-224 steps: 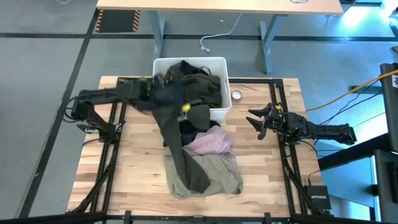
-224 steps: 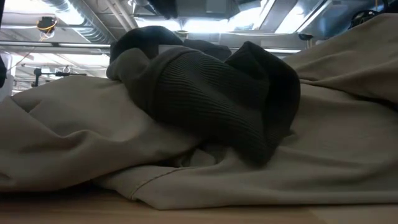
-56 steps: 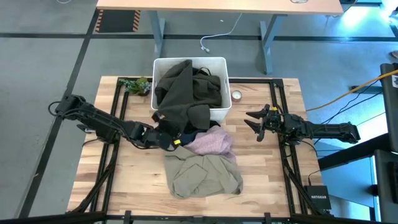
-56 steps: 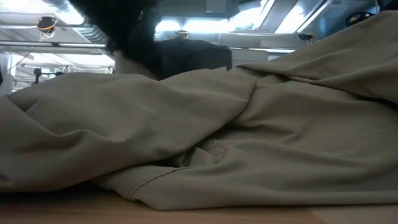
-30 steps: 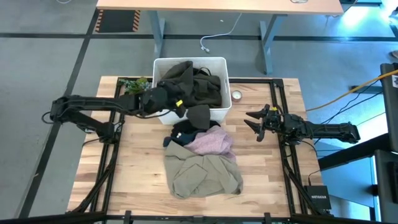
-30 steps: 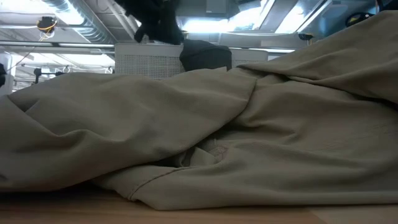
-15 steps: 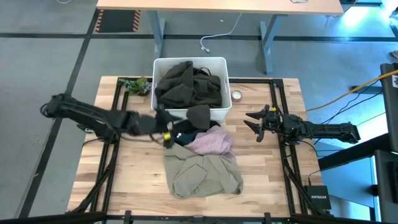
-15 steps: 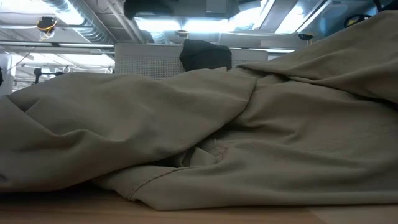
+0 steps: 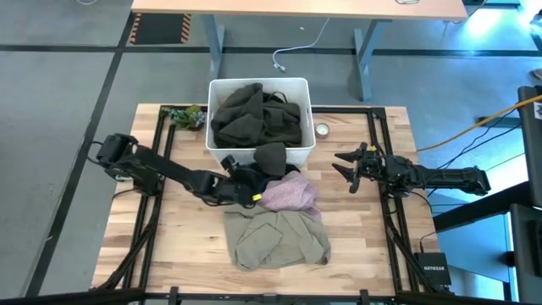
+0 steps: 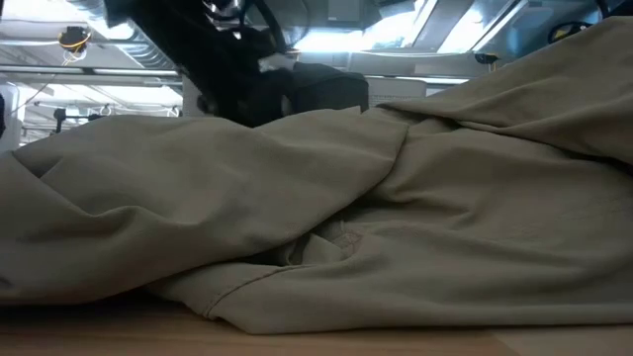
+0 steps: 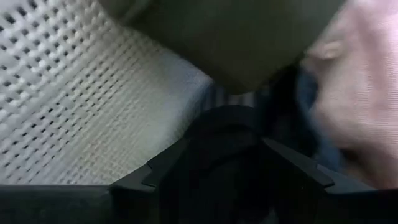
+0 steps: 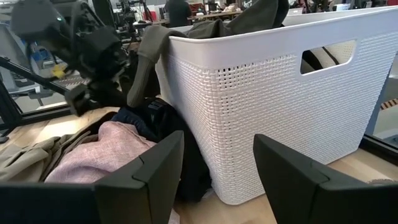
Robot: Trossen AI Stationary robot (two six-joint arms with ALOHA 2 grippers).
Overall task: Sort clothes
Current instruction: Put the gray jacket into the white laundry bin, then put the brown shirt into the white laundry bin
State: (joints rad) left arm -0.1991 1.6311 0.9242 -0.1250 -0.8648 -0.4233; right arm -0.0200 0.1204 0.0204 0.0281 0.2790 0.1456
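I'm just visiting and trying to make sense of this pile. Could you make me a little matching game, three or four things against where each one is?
Things:
1. olive-green garment
2. pale pink garment
3. beige garment
4. left gripper

Places:
A. spread on the table nearest the front edge
B. at the black clothes just in front of the bin
C. heaped inside the white bin
D. between the bin and the beige garment

Pairs: 1-C, 2-D, 3-A, 4-B
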